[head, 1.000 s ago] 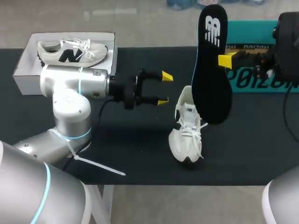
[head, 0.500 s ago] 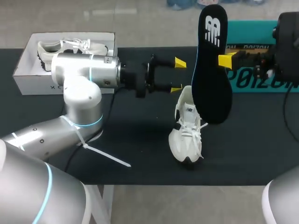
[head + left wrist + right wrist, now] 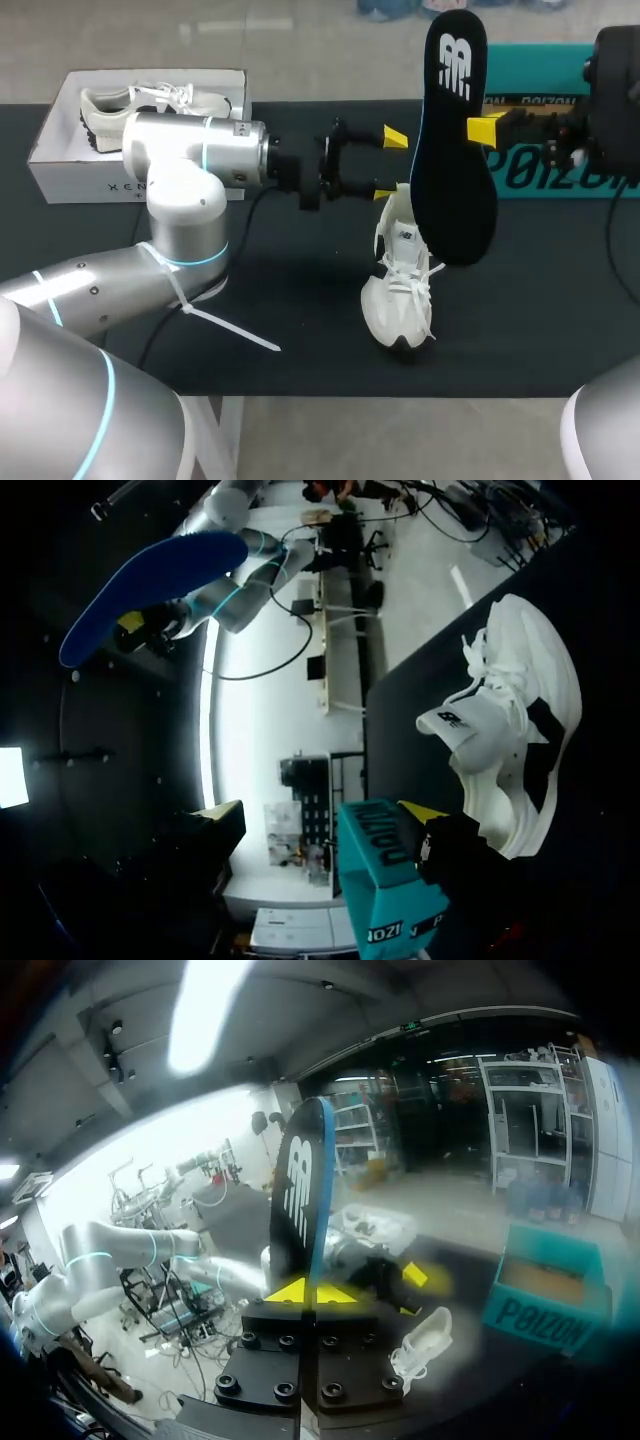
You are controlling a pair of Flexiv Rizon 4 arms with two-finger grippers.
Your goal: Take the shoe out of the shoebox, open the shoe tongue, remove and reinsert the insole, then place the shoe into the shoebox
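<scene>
- The counter (image 3: 300, 330) is covered with a black mat. At its far left corner there is a white shoebox (image 3: 60, 150) with a second shoe (image 3: 160, 100) lying inside, and at its far right side stands a teal shoebox (image 3: 540, 150).
- The shoe (image 3: 400, 290) is out of the box. It stands upright on its sole near the middle of the counter, with the toe toward the near edge and the heel toward the far edge.
- The shoe is white with white laces. In the left wrist view it (image 3: 510, 740) shows a dark patch on its side, and its tongue with a small label is lifted up from the opening.
- The insole (image 3: 455, 140) is out of the shoe and is held in the air, standing on end. Its face is black with a large white logo near the upper end, and its edge is blue.
- In the left wrist view the insole (image 3: 150, 590) shows a blue underside, high above the shoe.
- The right arm (image 3: 615, 90) comes in from the right. The right jaws are clenched on the insole from two sides, about at the middle of its length.
- The left arm (image 3: 190, 170) reaches across the counter toward the shoe. The left jaws are released and hold nothing.
- The lower yellow fingertip (image 3: 385, 193) of the left arm is in the air, well higher than the heel collar of the shoe; it does not touch it.
</scene>
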